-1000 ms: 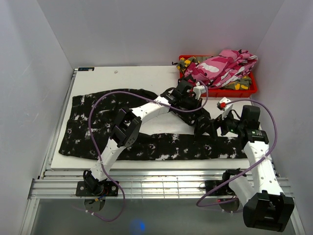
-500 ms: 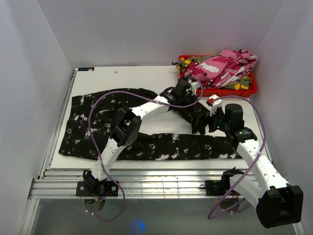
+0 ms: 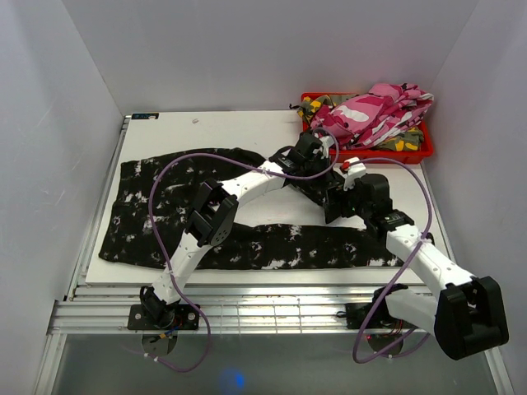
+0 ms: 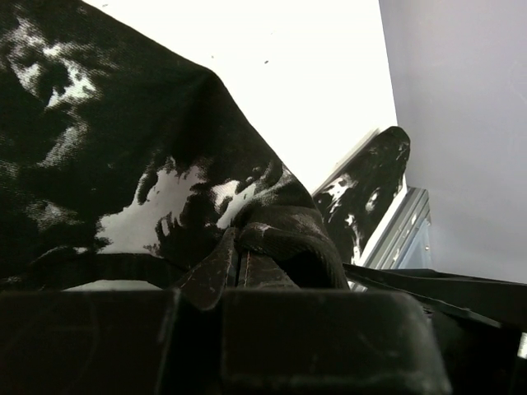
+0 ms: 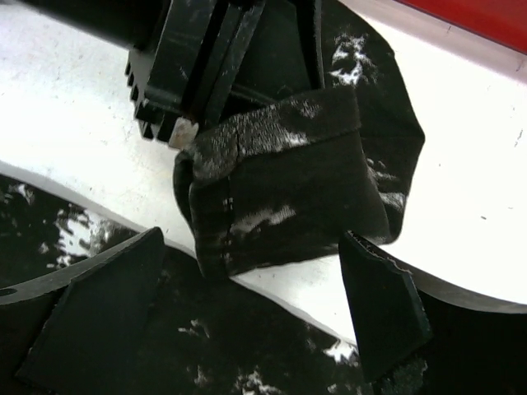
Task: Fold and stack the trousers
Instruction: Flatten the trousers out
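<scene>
Clamping the far-leg hem of the black trousers point(image 3: 272, 247), right of centre on the desk point(image 3: 239, 132), our left gripper point(image 4: 239, 257) is closed; our right gripper point(image 5: 251, 247) stands wide open, facing that hem.

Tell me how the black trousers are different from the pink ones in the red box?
The black trousers have white splotches; the pink camouflage trousers are pink and white. The black pair lies spread along the table; the pink pair sits bunched in the red bin. The left gripper pinches the black pair; nothing holds the pink pair. Both are soft patterned cloth.
</scene>
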You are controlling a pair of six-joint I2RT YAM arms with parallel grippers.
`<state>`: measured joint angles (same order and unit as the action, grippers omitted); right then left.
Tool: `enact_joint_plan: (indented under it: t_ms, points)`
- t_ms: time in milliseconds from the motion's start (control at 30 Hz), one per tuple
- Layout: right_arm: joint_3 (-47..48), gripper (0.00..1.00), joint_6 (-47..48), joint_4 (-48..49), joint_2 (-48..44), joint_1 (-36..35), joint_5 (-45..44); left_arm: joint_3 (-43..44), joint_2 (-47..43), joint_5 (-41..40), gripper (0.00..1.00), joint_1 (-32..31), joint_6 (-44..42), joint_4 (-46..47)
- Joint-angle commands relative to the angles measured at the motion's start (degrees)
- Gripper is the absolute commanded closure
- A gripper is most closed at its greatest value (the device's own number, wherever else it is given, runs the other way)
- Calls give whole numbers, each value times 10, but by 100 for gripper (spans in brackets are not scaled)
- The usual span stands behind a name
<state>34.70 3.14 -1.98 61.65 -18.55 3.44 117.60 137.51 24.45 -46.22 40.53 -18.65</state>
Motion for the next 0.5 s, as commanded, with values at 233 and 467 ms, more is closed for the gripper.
enact_joint_plan:
  t_ms: [233, 467]
  points:
    - [3, 4, -27, 94, 60, -21, -24, 1, -27, 24, 100, 3, 31, 28]
    - [2, 89, -6, 66, 23, 7, -81, -44, -63, 44, 100, 15, 36, 35]
